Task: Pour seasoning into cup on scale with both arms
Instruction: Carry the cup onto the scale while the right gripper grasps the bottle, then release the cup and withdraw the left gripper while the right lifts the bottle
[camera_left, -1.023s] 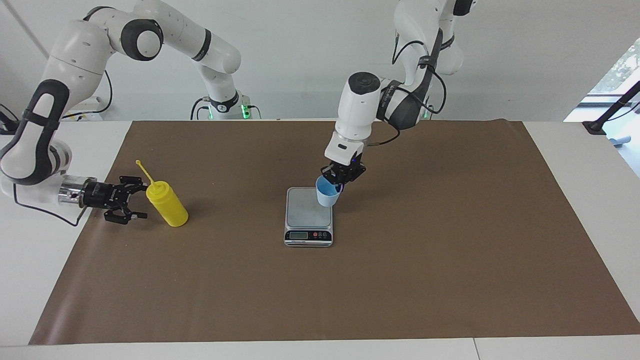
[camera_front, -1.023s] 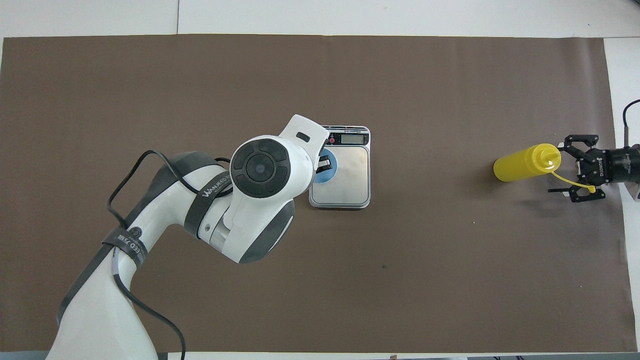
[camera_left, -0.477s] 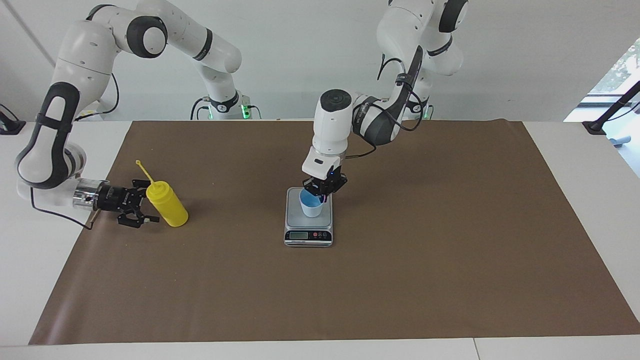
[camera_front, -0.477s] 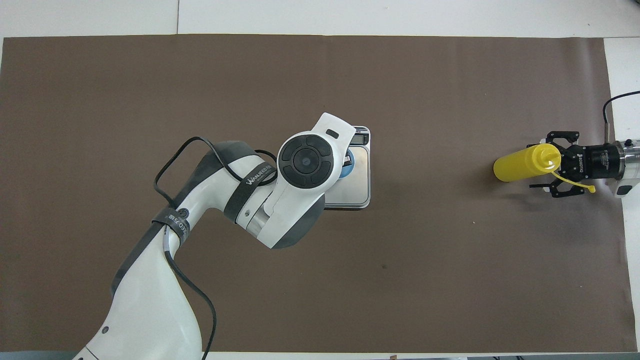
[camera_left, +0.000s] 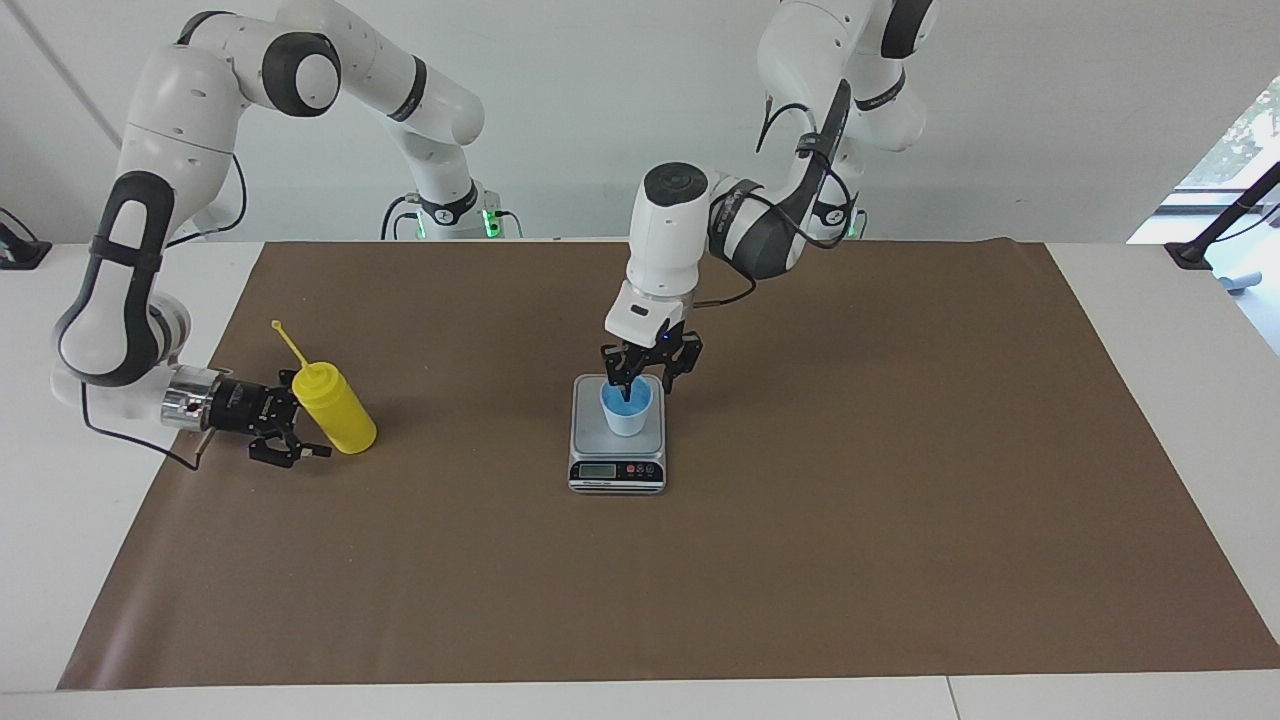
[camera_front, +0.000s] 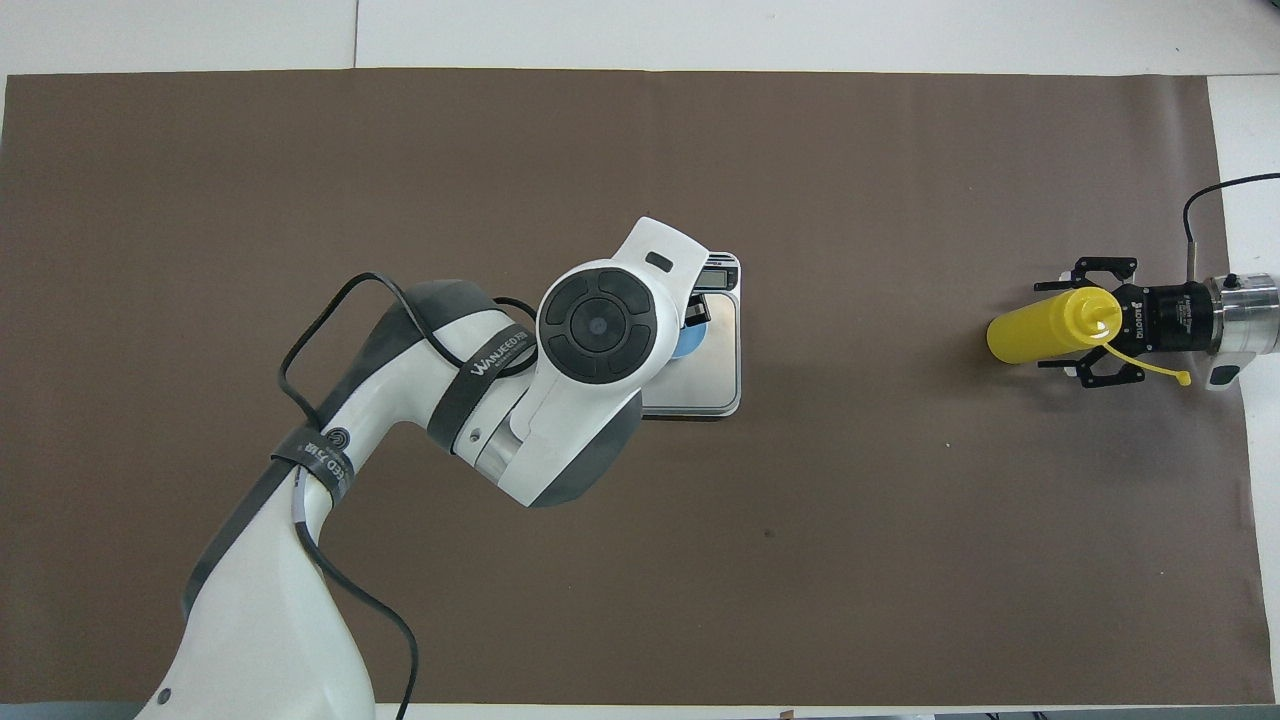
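Left gripper (camera_left: 640, 385): centre of the facing view, pointing down over the cup, fingers spread apart; one fingertip dips inside the rim, the other stands outside it. It grips nothing.
Cup (camera_left: 626, 408): light blue, upright on the scale's steel platform, centre of the frame. In the overhead view only a blue sliver (camera_front: 690, 342) shows past the left arm's wrist.
Scale (camera_left: 617, 440): silver-grey, centre of the brown mat, display and red buttons at its lower edge in the facing view; in the overhead view (camera_front: 715, 350) the display sits at its upper edge, partly covered by the arm.
Right gripper (camera_left: 290, 425): left of the facing view, lying level just above the mat, fingers wide apart on either side of the bottle's upper part; whether they touch it cannot be told. In the overhead view it is at the right edge (camera_front: 1095, 325).
Bottle (camera_left: 335, 408): bright yellow, standing on the mat at the left of the facing view, its cap strap sticking up and away from the nozzle.
Mat (camera_left: 800, 560): brown sheet covering most of the white table (camera_left: 1150, 300).
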